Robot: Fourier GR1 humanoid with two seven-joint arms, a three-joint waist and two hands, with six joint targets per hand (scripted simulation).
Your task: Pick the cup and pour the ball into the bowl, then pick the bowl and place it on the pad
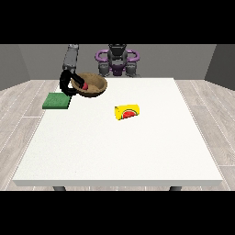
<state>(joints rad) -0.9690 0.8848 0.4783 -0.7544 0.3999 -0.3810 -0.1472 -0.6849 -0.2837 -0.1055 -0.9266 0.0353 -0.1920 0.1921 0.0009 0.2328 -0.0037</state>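
1. Hand at the view's left [67, 82]: black, raised above the table's far left part, its fingers curled round the near-left rim of the bowl.
2. Bowl [94, 85]: brown, held off the table and tilted, its opening facing the camera and slightly upward.
3. Ball [85, 86]: red, resting inside the bowl close to the gripped rim.
4. Pad [56, 100]: green and square, lying flat at the table's left edge, just below and to the left of the held bowl; the bowl is not on it.
5. Cup [127, 112]: yellow with a red watermelon motif, lying on its side near the table's middle, well apart from the bowl.
6. Table [137, 151]: large and white.
7. The other hand cannot be made out in this view.
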